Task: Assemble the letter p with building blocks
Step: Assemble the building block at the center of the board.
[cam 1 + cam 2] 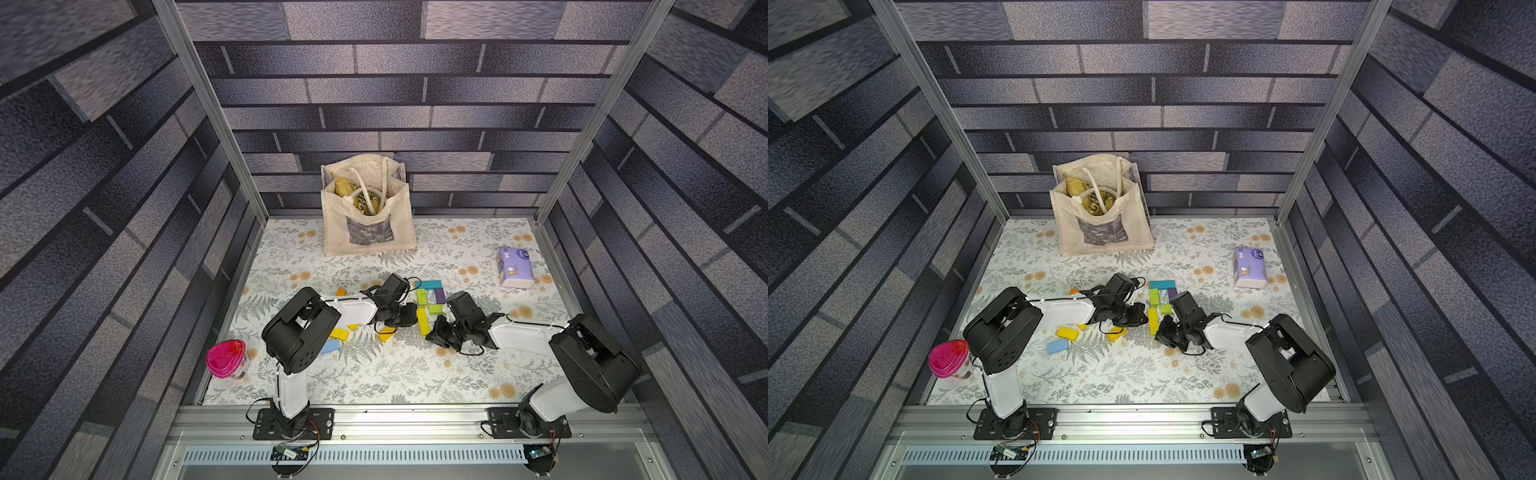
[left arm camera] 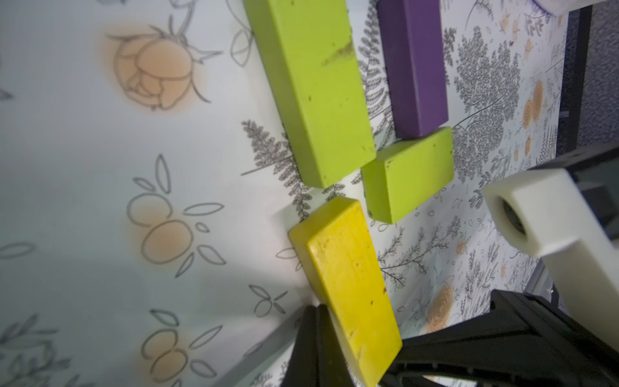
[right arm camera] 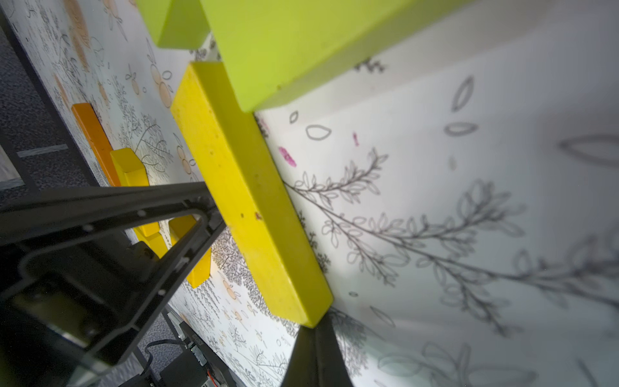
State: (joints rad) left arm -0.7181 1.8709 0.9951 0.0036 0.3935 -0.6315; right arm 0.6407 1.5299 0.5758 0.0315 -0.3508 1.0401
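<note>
The long yellow block (image 2: 348, 288) lay flat near the middle of the flowered surface (image 1: 374, 374). Its long axis ran from the robot's side toward the back wall, only a little slanted. Its far end stood just beside the near end of the long lime green block (image 2: 318, 87), with a thin gap, and that block pointed the same way. The purple block (image 2: 413, 63) lay parallel to the long lime one and apart from it. The short lime green block (image 2: 408, 174) lay crosswise at the purple one's near end and seemed to touch it. The teal block (image 1: 430, 285) lay crosswise at the far end. This group counted five: one yellow, two lime green, one purple, one teal. More to the left lay five loose pieces: one light blue block (image 1: 331, 347), one orange block (image 1: 340, 292) and three loose yellow blocks (image 1: 339, 333), two of them partly hidden by the left arm (image 1: 353, 309). The long yellow block was bright, with small dark dents, and the long lime one had a brownish scratch. The fingers of the left gripper (image 2: 316, 348) were clenched together on nothing, with the tip against the long side of the yellow block. The fingers of the right gripper (image 3: 315, 355) were clenched and empty too, at its near end.
</note>
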